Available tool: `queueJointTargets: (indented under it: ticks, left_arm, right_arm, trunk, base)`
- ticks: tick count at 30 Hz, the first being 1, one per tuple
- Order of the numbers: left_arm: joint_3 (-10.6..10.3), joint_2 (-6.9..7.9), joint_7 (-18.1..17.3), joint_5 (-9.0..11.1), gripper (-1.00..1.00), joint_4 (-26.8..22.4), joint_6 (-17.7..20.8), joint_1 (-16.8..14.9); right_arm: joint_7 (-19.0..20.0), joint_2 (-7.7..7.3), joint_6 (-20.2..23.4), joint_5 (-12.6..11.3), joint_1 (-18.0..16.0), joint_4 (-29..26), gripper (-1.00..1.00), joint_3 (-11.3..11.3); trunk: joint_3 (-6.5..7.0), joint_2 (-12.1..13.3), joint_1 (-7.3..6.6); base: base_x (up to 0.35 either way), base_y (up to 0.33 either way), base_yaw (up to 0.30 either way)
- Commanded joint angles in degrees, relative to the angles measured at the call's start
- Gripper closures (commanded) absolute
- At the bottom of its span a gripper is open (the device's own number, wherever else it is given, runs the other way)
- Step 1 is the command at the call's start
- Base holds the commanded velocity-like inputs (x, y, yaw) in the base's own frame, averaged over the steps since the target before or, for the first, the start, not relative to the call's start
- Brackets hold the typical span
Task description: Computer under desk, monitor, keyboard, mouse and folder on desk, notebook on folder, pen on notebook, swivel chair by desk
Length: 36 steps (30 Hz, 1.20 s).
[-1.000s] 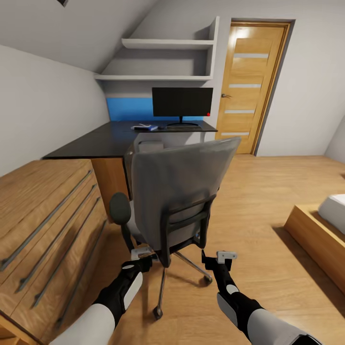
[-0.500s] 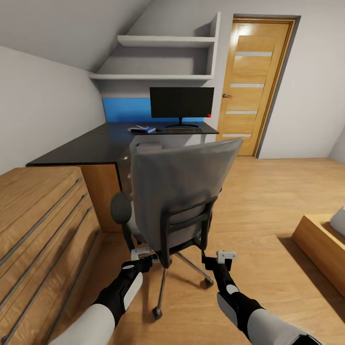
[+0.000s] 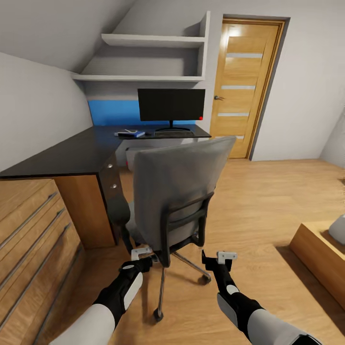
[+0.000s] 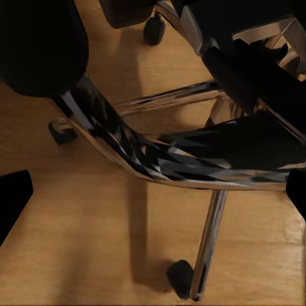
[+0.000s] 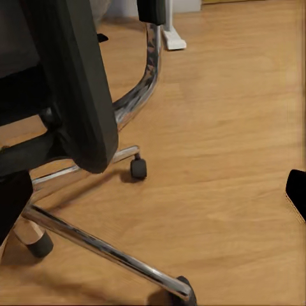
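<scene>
The swivel chair stands with its grey back toward me, just right of the black desk. On the desk's far end stands the monitor, with the keyboard in front of it. To their left lies the blue folder with small flat items on top. A pale box under the desk, half hidden by the chair, looks like the computer. My left gripper and right gripper are open, low behind the chair. The chair's chrome base and castor lie before them.
A light wooden chest with bar handles fills the left foreground against the desk's end. A wooden bed frame sits at the right. A wooden door, wall shelves and a blue wall panel are beyond.
The whole view has shifted: the desk, chest and door have slid left and the desk is nearer. The chair keeps its place before my grippers, now closer to the desk.
</scene>
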Motion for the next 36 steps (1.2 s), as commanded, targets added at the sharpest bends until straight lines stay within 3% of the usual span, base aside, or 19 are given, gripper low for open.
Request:
queueJointTargets:
  ticks: [1,11,24,26,29,36]
  left_arm:
    - [-0.17,0.0,0.41,0.26,-1.0,-0.14,0.26,-0.03]
    - [-0.18,0.0,0.41,0.26,-1.0,-0.14,0.26,-0.03]
    - [-0.23,0.0,0.27,0.12,-1.0,0.74,0.35,-0.03]
    - [-0.73,0.0,0.25,-0.53,-1.0,1.24,0.35,-0.03]
    - [-3.76,0.0,0.25,-2.18,-1.0,1.77,0.21,-0.03]
    - [-4.63,0.0,0.24,-2.54,-1.0,1.88,0.18,-0.03]
  right_arm:
    - [-0.44,-0.01,-0.14,-0.2,-0.06,0.03,-1.0,0.49]
    - [-0.46,-0.01,-0.14,-0.2,-0.08,0.03,-1.0,0.49]
    - [-0.45,-0.01,-0.14,-0.19,-0.07,0.03,-1.0,0.49]
    - [-0.44,-0.01,-0.14,-0.15,-0.08,0.03,-1.0,0.49]
    - [-0.39,-0.01,-0.14,-0.12,-0.08,0.03,-1.0,0.49]
    - [-0.38,-0.01,-0.14,-0.11,-0.08,0.03,-1.0,0.49]
  trunk:
    - [0.01,-0.02,0.03]
    - [0.33,-0.02,0.03]
    - [0.34,-0.02,0.03]
    - [0.34,-0.02,0.03]
    - [0.34,-0.02,0.03]
    - [0.34,-0.02,0.03]
  base:
    - [0.32,-0.001,-0.137]
    - [0.324,0.032,-0.084]
    - [0.309,0.178,-0.002]
    - [0.318,0.065,0.0]
    - [0.323,0.023,0.0]
    - [0.325,0.002,0.0]
